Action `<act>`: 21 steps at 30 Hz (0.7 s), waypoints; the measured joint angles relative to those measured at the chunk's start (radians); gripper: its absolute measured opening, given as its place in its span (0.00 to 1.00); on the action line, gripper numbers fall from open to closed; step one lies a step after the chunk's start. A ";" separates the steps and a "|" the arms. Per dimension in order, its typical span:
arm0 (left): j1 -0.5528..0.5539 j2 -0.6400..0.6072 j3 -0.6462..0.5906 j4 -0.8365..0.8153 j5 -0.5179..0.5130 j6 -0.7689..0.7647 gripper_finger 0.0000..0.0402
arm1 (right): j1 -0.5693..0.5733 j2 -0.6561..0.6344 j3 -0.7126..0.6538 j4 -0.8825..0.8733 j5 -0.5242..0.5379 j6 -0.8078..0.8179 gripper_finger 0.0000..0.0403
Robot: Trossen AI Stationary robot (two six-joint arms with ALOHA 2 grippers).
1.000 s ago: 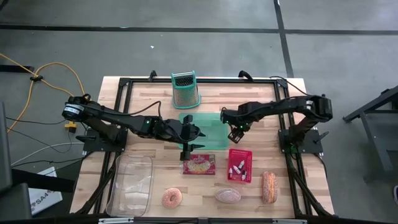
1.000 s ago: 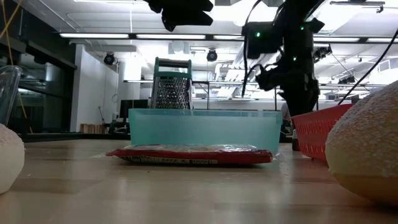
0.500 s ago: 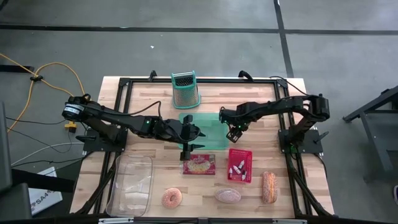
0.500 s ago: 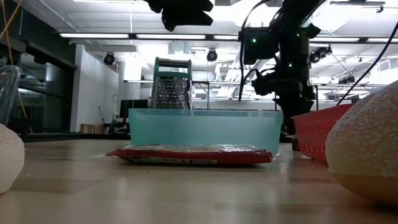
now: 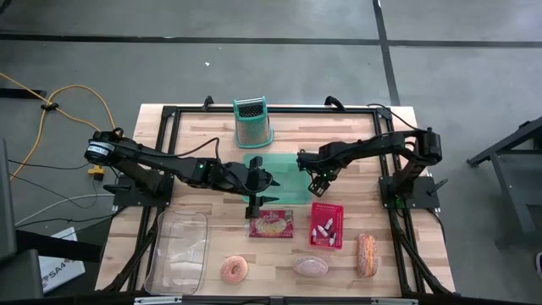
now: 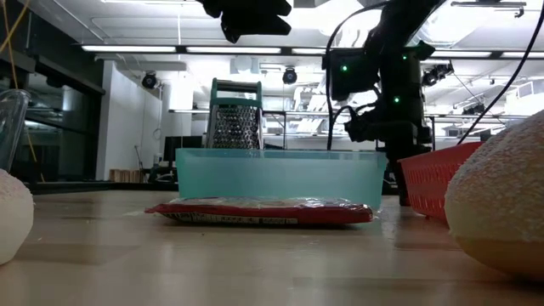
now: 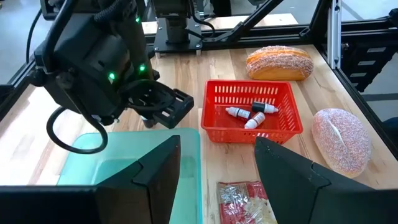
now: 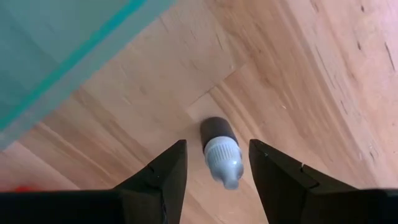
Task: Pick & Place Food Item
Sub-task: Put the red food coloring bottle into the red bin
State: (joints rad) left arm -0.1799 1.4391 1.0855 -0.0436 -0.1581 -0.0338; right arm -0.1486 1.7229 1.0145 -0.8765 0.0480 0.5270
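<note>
A small bottle [image 8: 221,155], dark at one end and pale grey at the other, sits on the bare wood just beside the teal container [image 5: 284,169]. Its dark end is toward the table. My right gripper [image 8: 217,144] points down over it, open, one finger on each side, with a gap showing between bottle and fingers. In the high view this gripper [image 5: 317,175] is between the container and the red basket [image 5: 326,224], which holds small bottles. My left gripper [image 5: 257,199] hangs open above the container's near edge and holds nothing.
Along the near side lie a red food packet [image 5: 270,225], a doughnut [image 5: 234,269], a pink round bun [image 5: 310,266] and a sugared long bun [image 5: 366,254]. A clear tub [image 5: 179,250] stands near left. A metal grater [image 5: 252,121] stands behind the container.
My right gripper has sunk a little toward the table beside the teal container, still pointing down, and the gap between its fingers is unchanged.
</note>
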 joint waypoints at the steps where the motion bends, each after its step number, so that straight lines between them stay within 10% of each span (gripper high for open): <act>1: 0.000 0.000 0.000 0.000 0.000 0.000 0.49 | 0.000 0.000 0.000 0.000 0.000 0.000 0.40; 21: 0.000 0.000 0.000 0.000 0.000 0.000 0.49 | 0.000 0.000 0.000 0.001 -0.001 0.000 0.20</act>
State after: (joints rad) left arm -0.1799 1.4391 1.0855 -0.0433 -0.1581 -0.0334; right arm -0.1486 1.7229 1.0145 -0.8757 0.0467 0.5266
